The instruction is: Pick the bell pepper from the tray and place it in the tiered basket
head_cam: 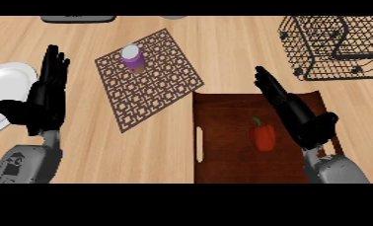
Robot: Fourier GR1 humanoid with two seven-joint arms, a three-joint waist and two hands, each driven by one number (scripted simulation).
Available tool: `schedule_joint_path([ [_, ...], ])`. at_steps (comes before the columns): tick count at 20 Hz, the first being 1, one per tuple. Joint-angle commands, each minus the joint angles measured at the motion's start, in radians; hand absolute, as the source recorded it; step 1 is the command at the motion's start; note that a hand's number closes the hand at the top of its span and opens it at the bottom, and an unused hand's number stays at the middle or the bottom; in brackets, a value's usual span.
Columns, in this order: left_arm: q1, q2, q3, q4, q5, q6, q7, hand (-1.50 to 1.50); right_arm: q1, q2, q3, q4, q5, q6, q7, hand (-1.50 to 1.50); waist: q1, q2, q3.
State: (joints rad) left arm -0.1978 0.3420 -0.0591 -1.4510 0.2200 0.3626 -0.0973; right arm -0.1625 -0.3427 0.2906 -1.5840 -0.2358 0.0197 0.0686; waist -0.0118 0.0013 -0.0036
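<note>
A glossy red bell pepper (264,136) with a green stem lies on the dark brown rectangular tray (226,121). Just beside it the right hand (295,114) hovers, fingers straight and holding nothing. The black wire tiered basket (329,47) stands well apart on the pale wooden desk (226,37). The left hand (44,94) rests open at the left edge, beside a white plate (15,79) — a purple cylinder (132,58) stands on the lattice mat (157,84).

A single view looks steeply down from the robot's head onto the wooden counter (182,151). It faces away from the robot, whose forearms enter at the lower edge. The wire basket (328,47) at the far right and the brown tray (233,121) at the bottom are both cut off.
</note>
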Motion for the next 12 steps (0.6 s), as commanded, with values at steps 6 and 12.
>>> schedule_joint_path([
  [6, 0.076, 0.167, -0.043, 0.032, -0.144, -0.035, 0.072, 0.0, 0.141, 0.112, -0.306, -0.063, -0.078, -0.326, -0.079, 1.5, -0.047, -0.013, 0.007],
  [12, 0.123, 0.135, -0.079, 0.018, -0.141, -0.044, 0.085, 0.0, 0.377, 0.137, -0.39, 0.014, 0.146, -0.722, 0.006, -1.5, -0.054, -0.012, 0.001],
])
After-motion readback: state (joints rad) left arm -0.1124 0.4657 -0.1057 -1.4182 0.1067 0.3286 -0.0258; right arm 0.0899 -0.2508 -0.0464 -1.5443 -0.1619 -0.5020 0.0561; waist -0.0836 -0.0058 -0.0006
